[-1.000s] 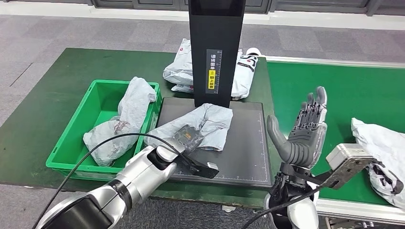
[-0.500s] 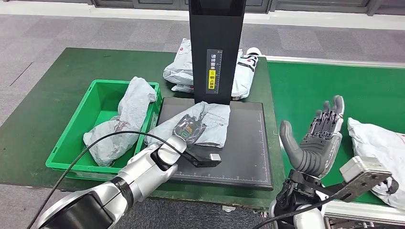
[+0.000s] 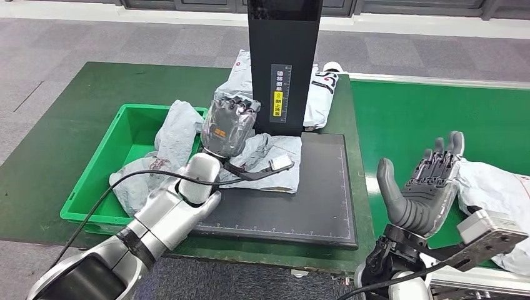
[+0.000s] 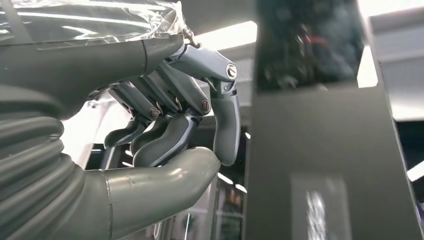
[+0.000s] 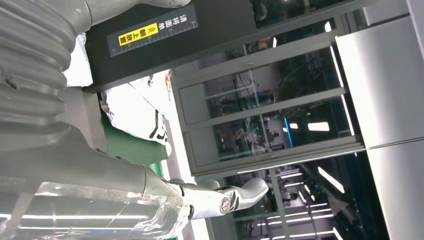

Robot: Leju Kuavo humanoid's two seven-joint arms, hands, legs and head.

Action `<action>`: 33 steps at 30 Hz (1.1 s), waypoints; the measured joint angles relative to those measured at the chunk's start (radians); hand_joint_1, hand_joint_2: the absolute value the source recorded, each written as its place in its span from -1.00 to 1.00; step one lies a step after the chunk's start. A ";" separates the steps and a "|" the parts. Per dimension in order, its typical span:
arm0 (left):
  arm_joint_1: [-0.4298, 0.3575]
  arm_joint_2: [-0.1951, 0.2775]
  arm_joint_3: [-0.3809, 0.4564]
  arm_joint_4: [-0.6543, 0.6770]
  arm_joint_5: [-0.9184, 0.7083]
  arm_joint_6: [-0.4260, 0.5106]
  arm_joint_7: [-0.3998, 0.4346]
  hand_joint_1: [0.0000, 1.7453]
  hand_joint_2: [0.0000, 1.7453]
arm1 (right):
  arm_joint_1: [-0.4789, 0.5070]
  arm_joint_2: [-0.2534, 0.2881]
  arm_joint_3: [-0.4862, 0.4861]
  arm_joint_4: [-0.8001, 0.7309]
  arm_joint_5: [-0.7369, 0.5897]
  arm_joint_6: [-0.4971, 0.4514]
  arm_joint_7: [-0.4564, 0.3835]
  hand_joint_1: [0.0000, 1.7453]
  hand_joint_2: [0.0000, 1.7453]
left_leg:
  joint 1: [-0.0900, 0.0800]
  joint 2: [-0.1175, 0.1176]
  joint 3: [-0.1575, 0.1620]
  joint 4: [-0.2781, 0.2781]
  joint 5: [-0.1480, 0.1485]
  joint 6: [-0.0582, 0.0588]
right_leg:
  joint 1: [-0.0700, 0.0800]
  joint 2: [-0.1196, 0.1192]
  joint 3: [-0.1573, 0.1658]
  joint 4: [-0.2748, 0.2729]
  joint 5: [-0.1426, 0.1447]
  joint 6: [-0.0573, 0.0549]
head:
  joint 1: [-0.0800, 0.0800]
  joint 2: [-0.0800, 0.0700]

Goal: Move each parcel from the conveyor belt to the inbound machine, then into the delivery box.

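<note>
Nearest the camera, the right hand (image 3: 425,187) stands upright over the near edge of the conveyor belt (image 3: 412,112), palm toward the scale, fingers spread and straight, holding nothing. Just beside it on the belt lies a grey parcel (image 3: 494,187), not touched by the fingers.

The left arm reaches forward across the black weighing plate (image 3: 319,206) of the inbound machine. The left hand (image 3: 226,125) is raised above the plate's far left corner, back of the hand toward the camera. In the left wrist view its fingers (image 4: 170,135) are curled partway inward around empty space; nothing is gripped.

A crumpled grey parcel on the plate (image 3: 269,159) lies below that hand, beside the machine's black column (image 3: 282,62).

Left of the plate, the green delivery box (image 3: 100,187) on the counter (image 3: 56,125) holds two grey parcels (image 3: 175,128).

Behind the column lie further white parcels (image 3: 319,94).
</note>
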 joint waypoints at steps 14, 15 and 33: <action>0.088 0.045 0.142 -0.331 0.004 0.000 -0.151 1.00 1.00 | -0.014 -0.001 0.000 0.008 -0.030 -0.014 -0.021 -1.00 1.00 | 0.000 0.000 -0.001 0.000 0.000 0.000 | 0.000 0.000 -0.001 0.000 0.000 0.000 | 0.000 0.000; 0.097 0.044 0.172 -0.368 0.006 0.000 -0.188 1.00 1.00 | -0.017 -0.002 0.000 0.012 -0.035 -0.016 -0.025 -1.00 1.00 | 0.000 0.000 -0.001 0.000 0.000 0.000 | 0.000 0.000 -0.001 0.000 0.000 0.000 | 0.000 0.000; 0.090 0.114 0.247 -0.310 0.407 -0.671 -0.246 -1.00 1.00 | 0.060 -0.077 -0.007 0.056 -0.026 0.158 -0.034 -1.00 1.00 | 0.000 0.001 -0.001 0.000 0.002 -0.001 | 0.000 0.001 -0.002 0.000 0.001 -0.001 | 0.000 0.000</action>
